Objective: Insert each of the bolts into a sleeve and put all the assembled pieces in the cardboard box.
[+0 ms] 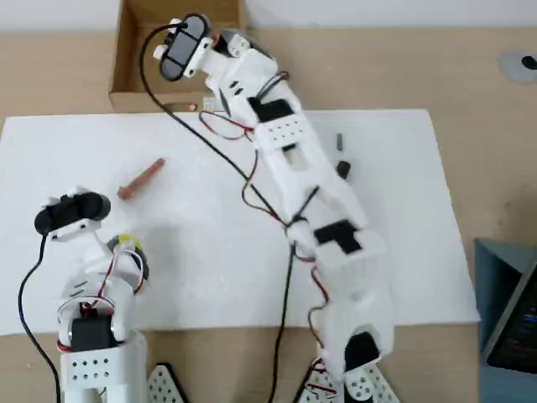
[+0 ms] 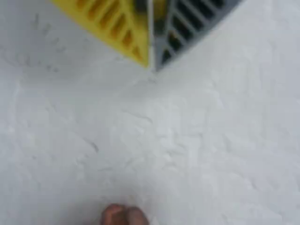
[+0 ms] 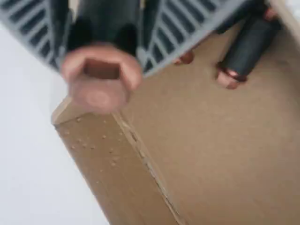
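My right gripper (image 3: 105,42) is shut on an assembled piece (image 3: 101,79), a black sleeve with a copper bolt head sticking out, held over the near wall of the cardboard box (image 3: 117,159). Two more assembled pieces (image 3: 243,47) lie inside the box. From above, the right arm stretches to the box (image 1: 130,63), and the held piece's copper end (image 1: 183,107) shows at the box's front wall. A loose copper bolt (image 1: 141,179) lies on the white mat, its end (image 2: 123,215) ahead of my left gripper (image 2: 151,63), which is shut and empty. Two black sleeves (image 1: 340,143) lie right of the right arm.
The white mat (image 1: 403,252) covers most of the wooden table. The right arm's body and cables cross the mat's middle diagonally. A dark device (image 1: 508,311) sits at the right edge, and a grey round object (image 1: 520,63) at the far right corner.
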Robot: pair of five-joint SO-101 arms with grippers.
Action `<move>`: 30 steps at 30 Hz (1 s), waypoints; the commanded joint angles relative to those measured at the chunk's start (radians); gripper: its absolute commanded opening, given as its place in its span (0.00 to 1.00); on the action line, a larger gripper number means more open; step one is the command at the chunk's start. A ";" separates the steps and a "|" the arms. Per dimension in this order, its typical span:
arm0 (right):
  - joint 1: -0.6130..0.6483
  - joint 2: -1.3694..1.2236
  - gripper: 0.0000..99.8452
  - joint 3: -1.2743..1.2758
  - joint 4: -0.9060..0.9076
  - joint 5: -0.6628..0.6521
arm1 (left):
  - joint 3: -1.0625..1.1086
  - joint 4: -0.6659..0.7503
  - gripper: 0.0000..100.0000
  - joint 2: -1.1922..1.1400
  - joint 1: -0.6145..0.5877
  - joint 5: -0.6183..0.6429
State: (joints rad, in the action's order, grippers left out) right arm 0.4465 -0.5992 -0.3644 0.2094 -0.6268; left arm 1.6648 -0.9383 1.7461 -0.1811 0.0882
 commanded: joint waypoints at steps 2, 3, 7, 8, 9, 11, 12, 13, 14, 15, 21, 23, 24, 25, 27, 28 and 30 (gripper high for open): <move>-0.016 -0.076 0.01 -0.222 -0.037 -0.051 | -0.008 0.002 0.00 0.008 -0.011 -0.008; -0.016 -0.101 0.01 -0.248 -0.037 -0.063 | -0.008 0.002 0.00 0.008 -0.011 -0.008; -0.018 -0.166 0.02 -0.326 -0.021 -0.091 | -0.008 0.000 0.00 0.008 -0.011 -0.008; -0.016 -0.177 0.03 -0.343 0.000 -0.094 | -0.008 0.000 0.00 0.008 -0.011 -0.008; -0.016 -0.183 0.05 -0.360 0.025 -0.092 | -0.008 0.000 0.00 0.008 -0.011 -0.008; -0.015 -0.196 0.11 -0.390 0.068 -0.092 | -0.008 0.000 0.00 0.008 -0.011 -0.009; -0.015 -0.200 0.13 -0.403 0.080 -0.092 | -0.008 0.000 0.00 0.008 -0.011 -0.009; -0.015 -0.205 0.14 -0.414 0.087 -0.092 | -0.008 0.000 0.00 0.008 -0.011 -0.009; -0.015 -0.209 0.14 -0.423 0.094 -0.092 | -0.008 0.000 0.00 0.008 -0.011 -0.009; -0.016 -0.211 0.13 -0.430 0.094 -0.092 | -0.008 0.000 0.00 0.008 -0.011 -0.009; -0.015 -0.216 0.13 -0.433 0.094 -0.092 | -0.008 -0.002 0.00 0.008 -0.011 -0.008; -0.013 -0.216 0.13 -0.433 0.094 -0.092 | -0.008 -0.002 0.00 0.008 -0.011 -0.008; -0.013 -0.216 0.13 -0.432 0.094 -0.092 | -0.008 -0.002 0.00 0.008 -0.011 -0.008; -0.013 -0.216 0.13 -0.432 0.094 -0.092 | -0.008 -0.002 0.00 0.008 -0.011 -0.008; -0.015 -0.214 0.13 -0.433 0.104 -0.092 | -0.008 -0.002 0.00 0.008 -0.011 -0.008; -0.018 -0.211 0.13 -0.435 0.118 -0.092 | -0.008 -0.002 0.00 0.008 -0.011 -0.006; -0.022 -0.209 0.13 -0.437 0.143 -0.092 | -0.008 -0.002 0.00 0.008 -0.011 -0.006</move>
State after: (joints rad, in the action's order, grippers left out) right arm 0.4465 -0.8293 -0.7403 0.3307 -0.7112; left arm 1.6648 -0.9383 1.7461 -0.1811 0.0882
